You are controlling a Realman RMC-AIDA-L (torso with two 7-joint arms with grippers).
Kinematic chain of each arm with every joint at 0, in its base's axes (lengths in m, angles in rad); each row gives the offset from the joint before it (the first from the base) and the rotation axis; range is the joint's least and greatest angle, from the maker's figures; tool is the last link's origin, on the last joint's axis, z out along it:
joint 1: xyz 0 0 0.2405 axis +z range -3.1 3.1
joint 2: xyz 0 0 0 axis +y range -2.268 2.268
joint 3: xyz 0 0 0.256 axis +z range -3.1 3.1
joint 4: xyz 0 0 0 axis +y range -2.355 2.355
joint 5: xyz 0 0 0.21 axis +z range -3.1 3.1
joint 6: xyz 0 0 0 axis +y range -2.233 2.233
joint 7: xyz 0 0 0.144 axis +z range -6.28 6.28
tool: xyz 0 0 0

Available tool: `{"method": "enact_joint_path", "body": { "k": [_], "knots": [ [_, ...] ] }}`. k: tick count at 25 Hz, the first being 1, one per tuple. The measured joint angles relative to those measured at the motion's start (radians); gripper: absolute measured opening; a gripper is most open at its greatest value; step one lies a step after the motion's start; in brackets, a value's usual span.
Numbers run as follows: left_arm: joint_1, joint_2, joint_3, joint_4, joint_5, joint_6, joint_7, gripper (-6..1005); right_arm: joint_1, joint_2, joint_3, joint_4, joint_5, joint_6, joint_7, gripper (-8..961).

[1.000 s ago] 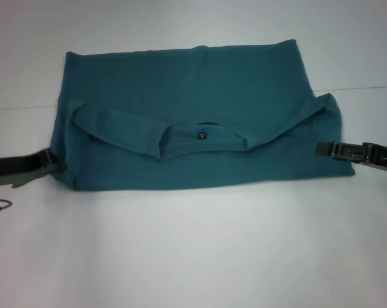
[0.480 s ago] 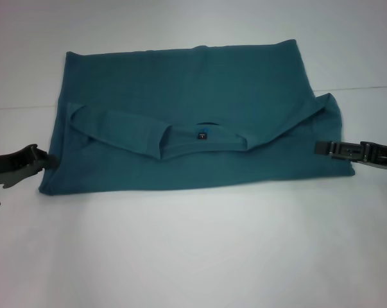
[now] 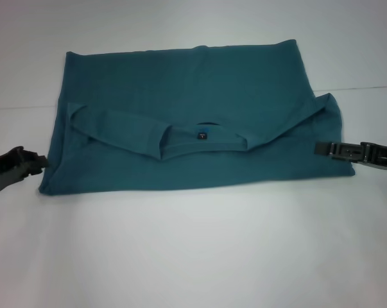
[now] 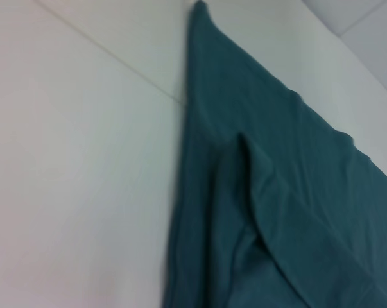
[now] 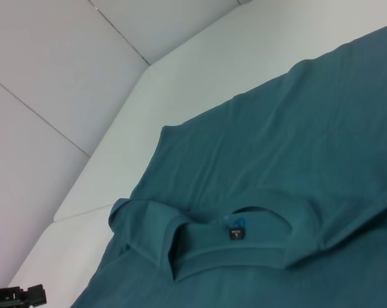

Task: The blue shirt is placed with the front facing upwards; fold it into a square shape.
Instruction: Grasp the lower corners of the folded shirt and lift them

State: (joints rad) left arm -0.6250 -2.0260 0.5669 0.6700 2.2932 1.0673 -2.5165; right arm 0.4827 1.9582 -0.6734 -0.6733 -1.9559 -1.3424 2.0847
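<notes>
Here a white table (image 3: 193,250) carries the shirt (image 3: 193,128); left gripper (image 3: 33,163) beside its left edge, right gripper (image 3: 328,149) pinching the right edge.

Left gripper (image 3: 33,162) and right gripper (image 3: 328,149) low, apart

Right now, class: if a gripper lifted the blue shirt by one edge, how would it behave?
The blue shirt would probably droop, not hold shape: its folded layers lie limp with soft creases. It looks light, thin cloth. Pushed, it would likely bunch on the table rather than slide whole.
</notes>
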Motion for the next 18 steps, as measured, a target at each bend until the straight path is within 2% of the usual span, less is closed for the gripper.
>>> {"method": "enact_joint_path", "body": {
  "k": [6,11,18],
  "knots": [
    [0.006,-0.002,0.002,0.001,0.045,0.005,-0.081,167,0.002,-0.001,0.0,0.0,-0.001,0.001,0.0,794],
    [-0.002,-0.003,0.01,0.0,0.092,0.005,-0.144,392,0.002,-0.001,0.0,0.0,-0.001,0.002,0.0,794],
    [-0.002,-0.003,0.006,-0.001,0.091,-0.005,-0.189,643,0.0,-0.001,0.0,0.0,-0.001,0.002,0.0,794]
  ]
}}
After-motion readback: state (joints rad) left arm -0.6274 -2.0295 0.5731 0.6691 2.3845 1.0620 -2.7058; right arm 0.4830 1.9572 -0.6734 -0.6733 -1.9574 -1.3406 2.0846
